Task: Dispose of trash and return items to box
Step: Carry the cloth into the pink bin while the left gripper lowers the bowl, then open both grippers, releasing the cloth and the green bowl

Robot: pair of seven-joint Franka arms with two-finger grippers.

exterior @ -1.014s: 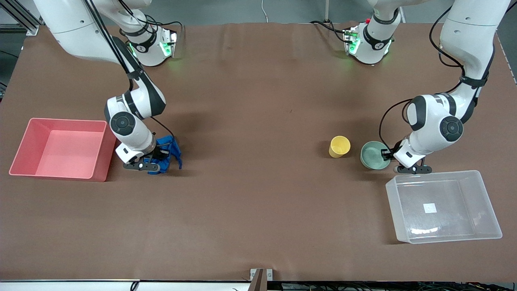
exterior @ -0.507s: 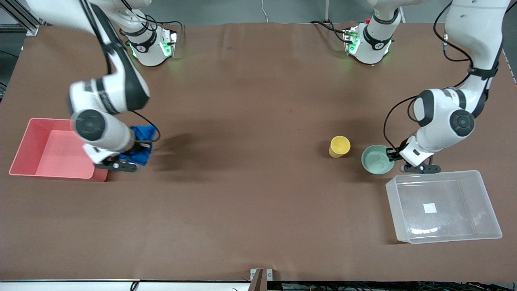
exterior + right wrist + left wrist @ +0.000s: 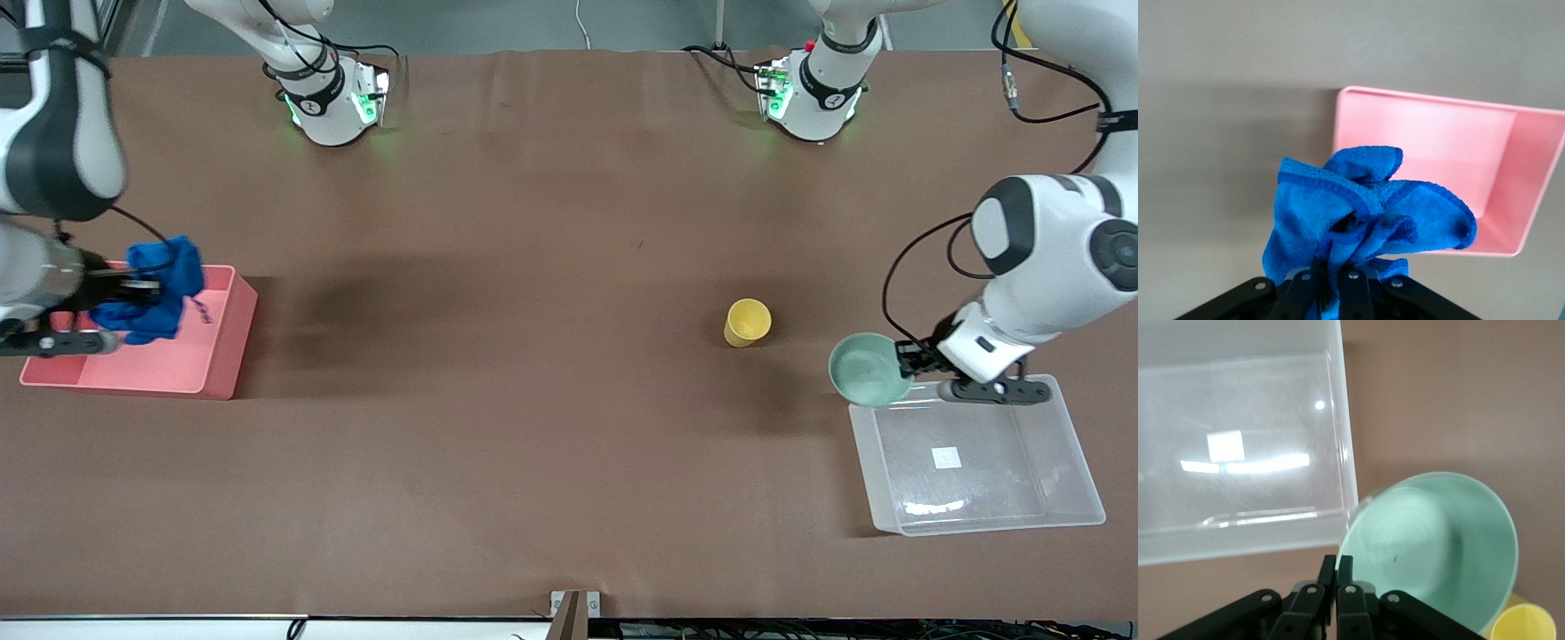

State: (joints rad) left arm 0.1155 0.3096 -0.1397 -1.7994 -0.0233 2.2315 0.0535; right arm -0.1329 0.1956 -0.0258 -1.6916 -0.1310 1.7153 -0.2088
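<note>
Diff vs a second ago: both loads are off the table now. The right arm (image 3: pixel 53 133) has swung from beside the pink bin (image 3: pixel 222 342) out to the table's right-arm end, and the blue rag (image 3: pixel 156 284) that was bunched on the table next to the bin now hangs over the bin. The left arm (image 3: pixel 1058 249) has risen and shifted toward the clear tub (image 3: pixel 1080 476); the mint-green bowl (image 3: pixel 867 369) that sat on the table beside the yellow cup (image 3: pixel 747 322) is now in the air, roughly upright, over the table just at the tub's corner nearest the cup. Cup, bin and tub have not moved.

Pose, right arm: the forearm comes in from the frame edge and the wrist is roughly level. The right gripper (image 3: pixel 133 286) is over the pink bin with its jaws clamped tight on a fold of the rag, the rest of which droops in folds below the fingers (image 3: pixel 1355 283).

Pose, left arm: the elbow is high and the wrist angled down toward the tub's rim. The left gripper (image 3: pixel 909 360) has its jaws pinched fully onto the bowl's rim, with the bowl's opening facing up.

The cup stands upright on the table, well apart from the tub, toward the middle. The tub holds only its white label (image 3: pixel 946 457).
</note>
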